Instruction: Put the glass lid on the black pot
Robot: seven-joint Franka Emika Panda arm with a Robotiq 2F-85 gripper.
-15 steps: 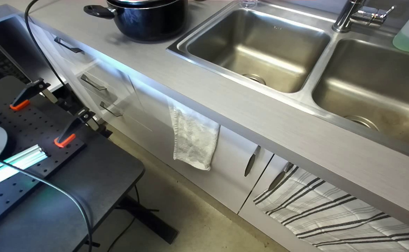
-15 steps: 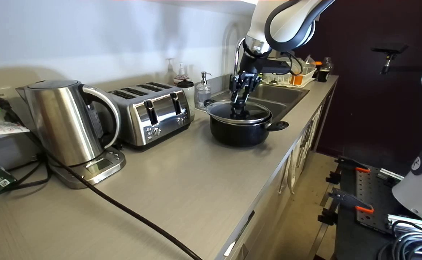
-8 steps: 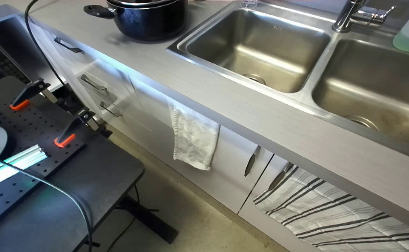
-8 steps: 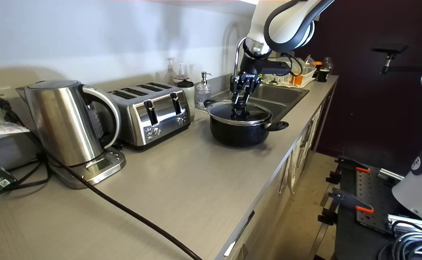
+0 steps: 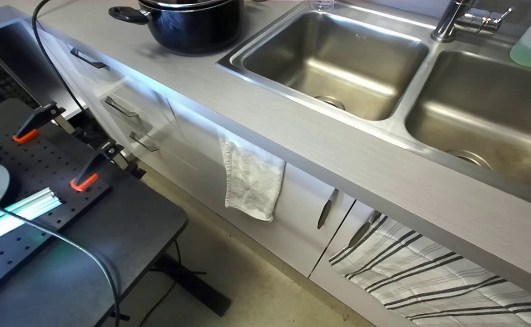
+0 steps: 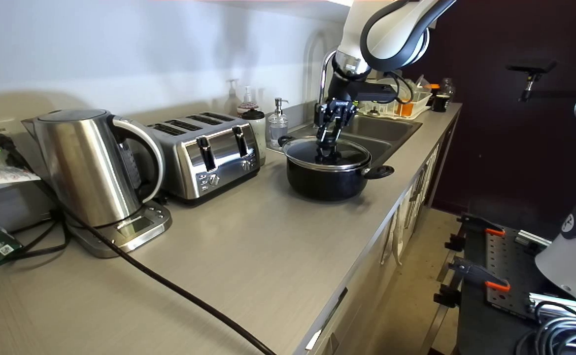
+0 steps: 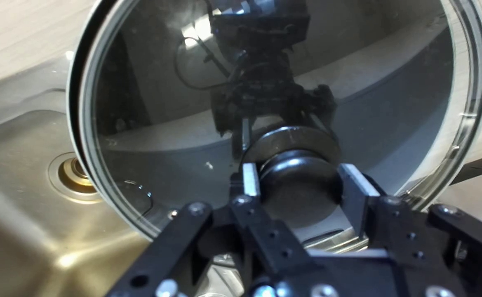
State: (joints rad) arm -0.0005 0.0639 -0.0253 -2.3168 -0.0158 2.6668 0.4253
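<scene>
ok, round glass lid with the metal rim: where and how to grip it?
By the round black knob, gripper down from above: it stands up near the middle of the glass lid. The metal rim lies close over the glossy black pot, likely too tight to grip.

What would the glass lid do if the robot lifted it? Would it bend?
The lid probably wouldn't bend: it looks like stiff glass in a metal rim. It could crack if bumped hard, since it's see-through glass. It might tilt or slip, because the fingers have just its smooth, round knob between them.
</scene>
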